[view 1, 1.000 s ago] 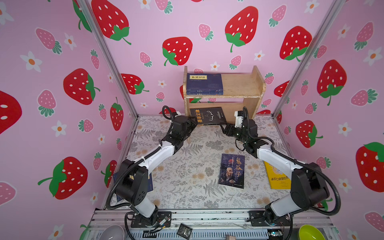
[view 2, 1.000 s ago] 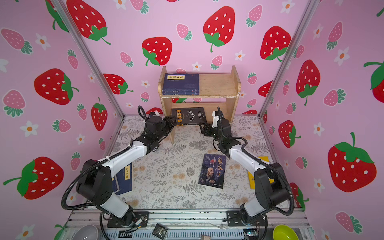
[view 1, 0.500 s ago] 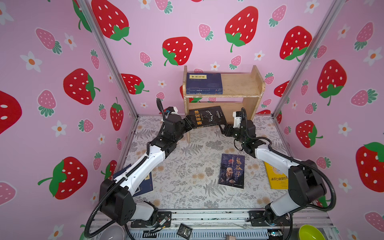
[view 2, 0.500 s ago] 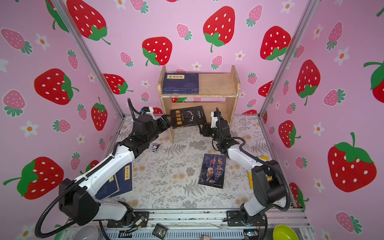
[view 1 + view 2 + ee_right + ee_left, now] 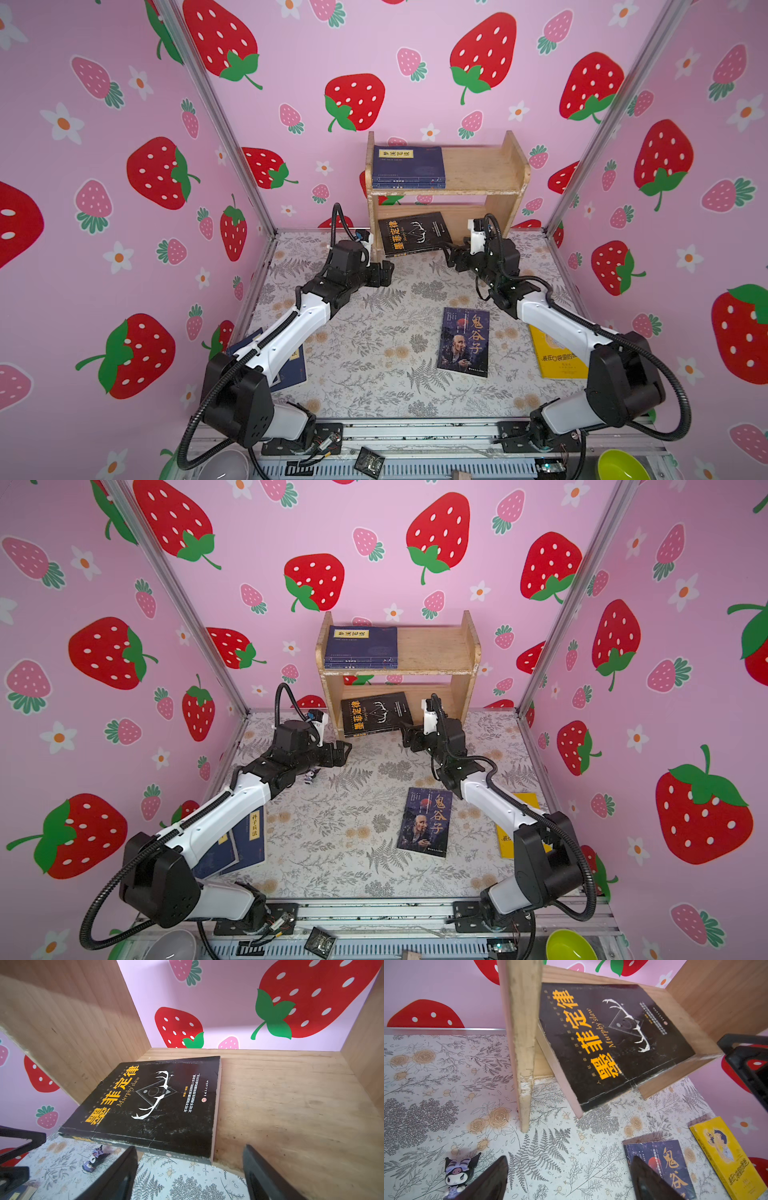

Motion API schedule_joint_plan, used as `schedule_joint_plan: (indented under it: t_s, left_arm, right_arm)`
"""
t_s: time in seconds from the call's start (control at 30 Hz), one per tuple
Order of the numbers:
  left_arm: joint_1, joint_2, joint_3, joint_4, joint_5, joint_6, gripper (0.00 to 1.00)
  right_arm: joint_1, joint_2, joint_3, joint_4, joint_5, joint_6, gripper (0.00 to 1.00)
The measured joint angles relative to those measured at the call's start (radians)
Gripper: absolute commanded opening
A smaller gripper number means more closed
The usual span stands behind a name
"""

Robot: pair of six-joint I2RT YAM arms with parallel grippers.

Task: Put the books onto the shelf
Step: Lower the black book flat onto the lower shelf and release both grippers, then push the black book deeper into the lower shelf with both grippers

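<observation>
My left pincer and right pincer gape empty. The black book overhangs the shelf's lower front edge, lengthwise along it, seemingly nearer my right.

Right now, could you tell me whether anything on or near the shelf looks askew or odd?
Yes. The black book on the lower tier of the shelf lies skewed, with one corner jutting past the front edge over the mat. A small figurine also sits on the mat in front of the shelf.
</observation>
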Motion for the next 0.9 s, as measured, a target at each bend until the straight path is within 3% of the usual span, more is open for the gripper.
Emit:
schedule_joint_plan:
  t_s: [0.27, 0.53, 0.7, 0.9]
  left_arm:
    - [0.0, 0.039, 0.0, 0.097, -0.091, -0.014, 0.92]
    - [0.0, 0.074, 0.003, 0.167, -0.198, -0.023, 0.9]
    - [0.0, 0.082, 0.001, 0.196, -0.211, -0.023, 0.91]
    - [0.0, -0.014, -0.06, 0.202, -0.188, -0.016, 0.93]
  right_arm:
    - [0.0, 0.085, 0.027, 0.011, -0.01, -0.008, 0.8]
    - [0.0, 0.116, 0.043, 0.053, -0.096, 0.039, 0.78]
    - [0.0, 0.12, 0.043, 0.07, -0.124, 0.066, 0.78]
    - [0.001, 0.122, 0.043, 0.07, -0.126, 0.069, 0.77]
